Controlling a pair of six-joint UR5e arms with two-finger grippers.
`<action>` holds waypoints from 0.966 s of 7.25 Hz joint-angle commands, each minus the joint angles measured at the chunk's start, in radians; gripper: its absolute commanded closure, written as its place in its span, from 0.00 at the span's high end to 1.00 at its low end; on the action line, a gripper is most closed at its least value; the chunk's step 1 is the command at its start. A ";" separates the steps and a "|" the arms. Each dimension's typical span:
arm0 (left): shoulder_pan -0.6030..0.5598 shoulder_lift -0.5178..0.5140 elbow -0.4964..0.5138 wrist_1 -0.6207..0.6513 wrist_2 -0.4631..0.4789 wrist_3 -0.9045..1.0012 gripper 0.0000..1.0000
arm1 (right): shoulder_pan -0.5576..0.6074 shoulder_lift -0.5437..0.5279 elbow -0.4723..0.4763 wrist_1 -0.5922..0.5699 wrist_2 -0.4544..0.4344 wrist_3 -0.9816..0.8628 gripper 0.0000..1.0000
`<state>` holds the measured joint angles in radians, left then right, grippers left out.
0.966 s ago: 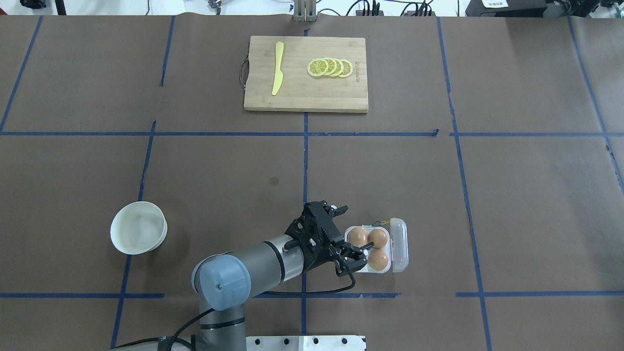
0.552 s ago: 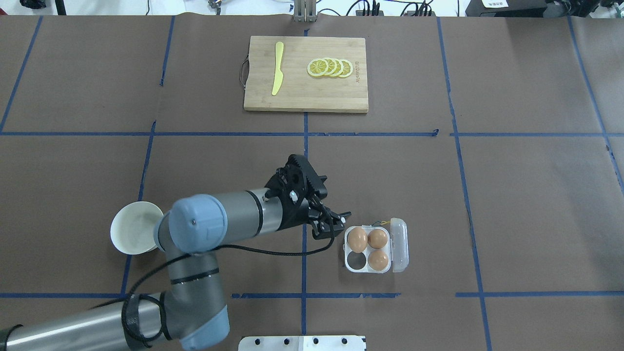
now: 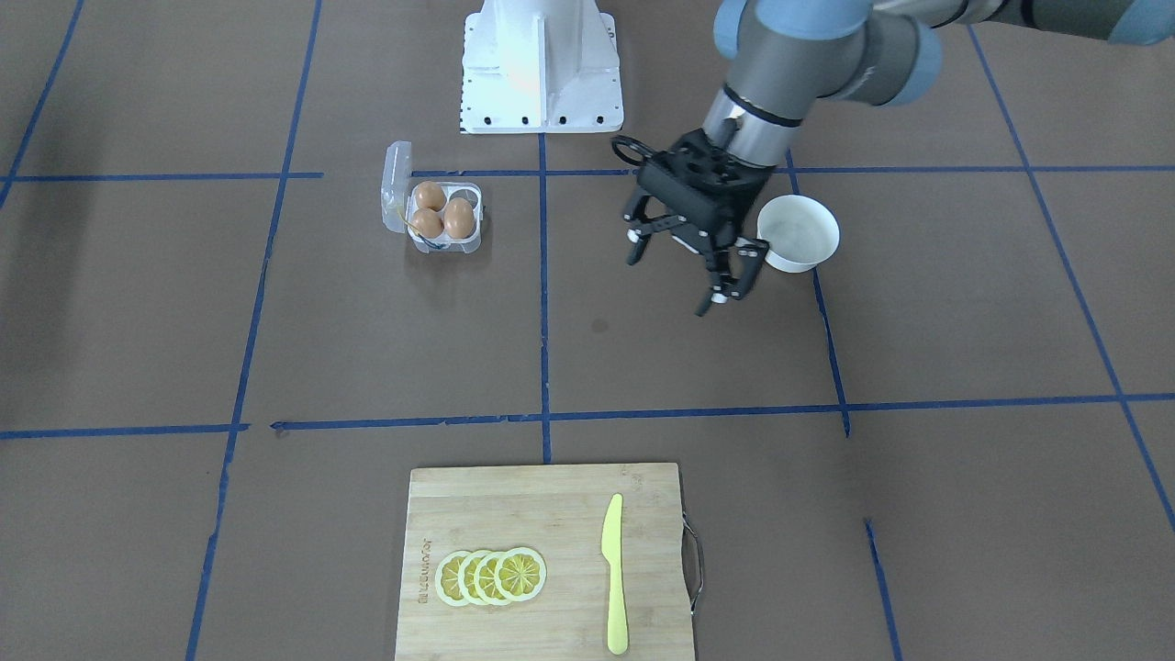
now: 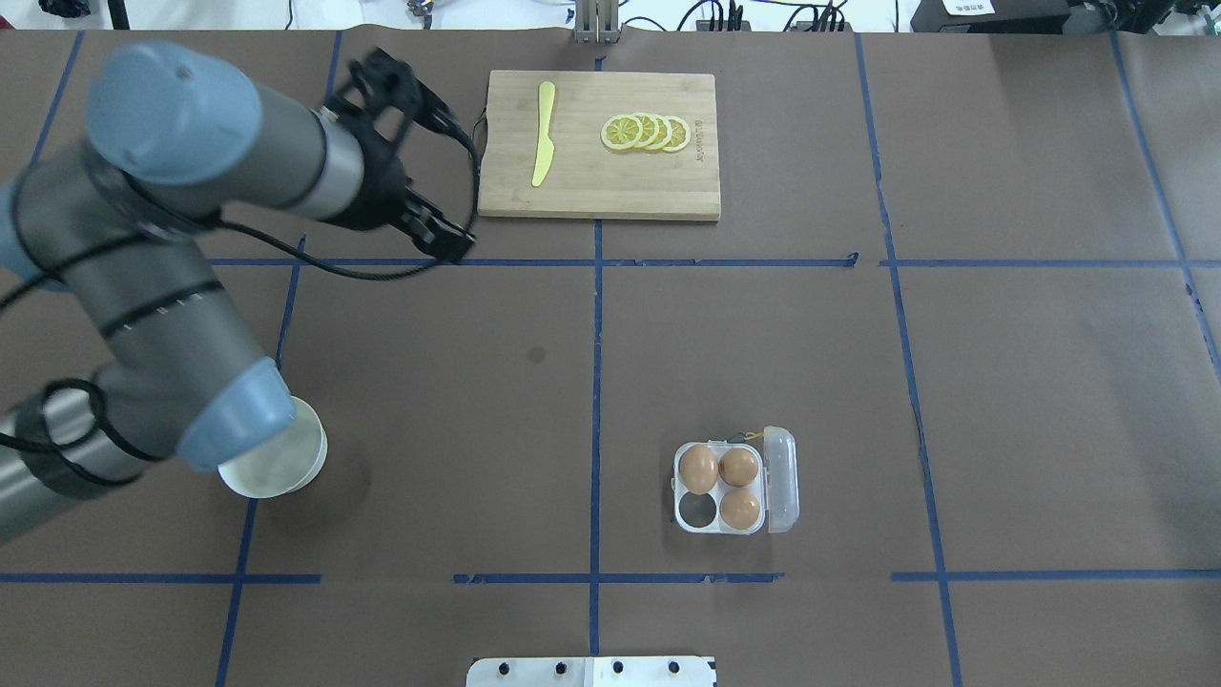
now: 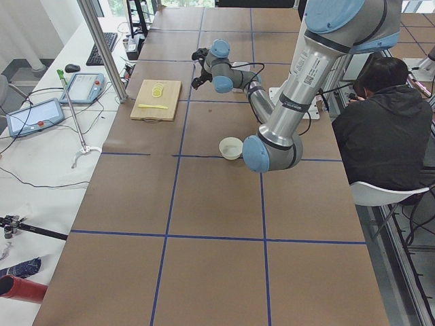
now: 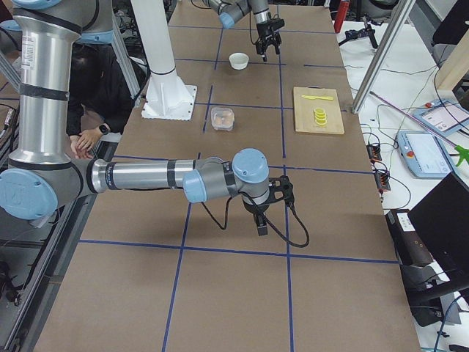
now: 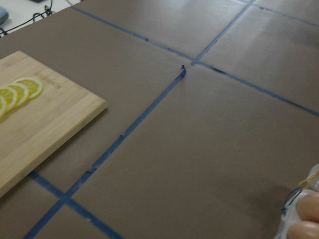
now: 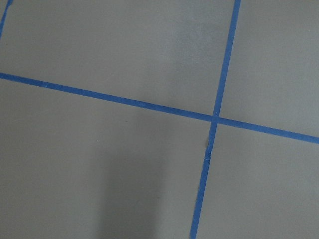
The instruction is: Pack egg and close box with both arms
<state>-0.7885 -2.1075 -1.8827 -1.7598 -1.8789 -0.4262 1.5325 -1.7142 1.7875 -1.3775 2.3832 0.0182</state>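
**Q:** What is on the left?

**A:** Seen from above, the robot's left arm reaches in high over the brown table (image 4: 858,382). The left gripper (image 3: 677,280) is spread wide and holds nothing. Below the arm's elbow stands a white bowl (image 3: 799,229), which looks empty.

**Q:** And toward the middle?

**A:** At the far edge lies a wooden cutting board (image 4: 591,186) with a yellow knife (image 4: 544,134) and a fan of lemon slices (image 4: 647,133). They are well apart from the egg things.

**Q:** Where are the eggs?

**A:** Right of centre, on the robot's side, sits the clear box (image 4: 699,513). Three brown eggs (image 4: 738,467) fill three of its four cells, and the near-left cell is bare. The lid (image 4: 782,477) is open, hinged out on the box's right side. I see no loose egg anywhere.

**Q:** And the right arm?

**A:** It shows only in one side view, well apart from the box. The right gripper (image 6: 262,220) points down at the table. It is open.

**Q:** How far along is the job?

**A:** The packing looks done or nearly done, since no egg waits outside the box. Closing the lid is not yet done, and neither gripper is near the box.
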 commanded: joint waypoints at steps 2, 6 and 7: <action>-0.294 0.204 -0.026 0.152 -0.208 0.004 1.00 | 0.000 -0.001 -0.003 -0.002 0.005 -0.001 1.00; -0.651 0.389 0.163 0.151 -0.293 0.162 1.00 | 0.000 0.002 0.001 0.000 0.004 -0.001 1.00; -0.720 0.426 0.200 0.155 -0.296 0.313 1.00 | 0.000 0.001 0.003 0.002 0.004 -0.001 1.00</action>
<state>-1.4203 -1.7329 -1.7280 -1.6096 -2.1703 -0.2766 1.5324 -1.7134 1.7884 -1.3774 2.3868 0.0164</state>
